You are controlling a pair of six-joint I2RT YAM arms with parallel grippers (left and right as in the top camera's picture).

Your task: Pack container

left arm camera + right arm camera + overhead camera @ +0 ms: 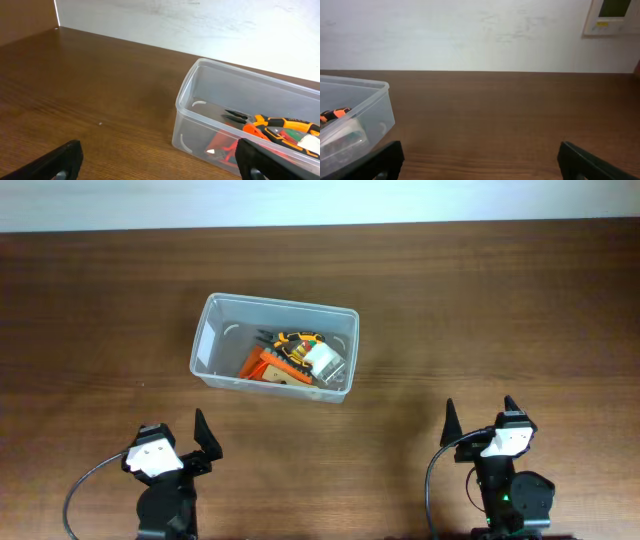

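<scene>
Overhead view: the bottom edge cuts off the left arm (165, 505) and the right arm (512, 495). In the container (222, 345), the white item (325, 358) covers part of the orange-handled pliers (298, 340). The flat orange piece (262, 366) is too small to identify.

Left wrist view: the right edge cuts off the container. The bottom edge crops the fingers (60, 160) of the left claw (157, 167).

Right wrist view: the left edge cuts off the container, and its contents are blurred through the wall. The top edge crops the wall panel (612, 17). The bottom edge crops the right claw (480, 162).

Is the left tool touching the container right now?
Apart. The overhead view shows bare table between the open left tool and the container, at its near wall.
</scene>
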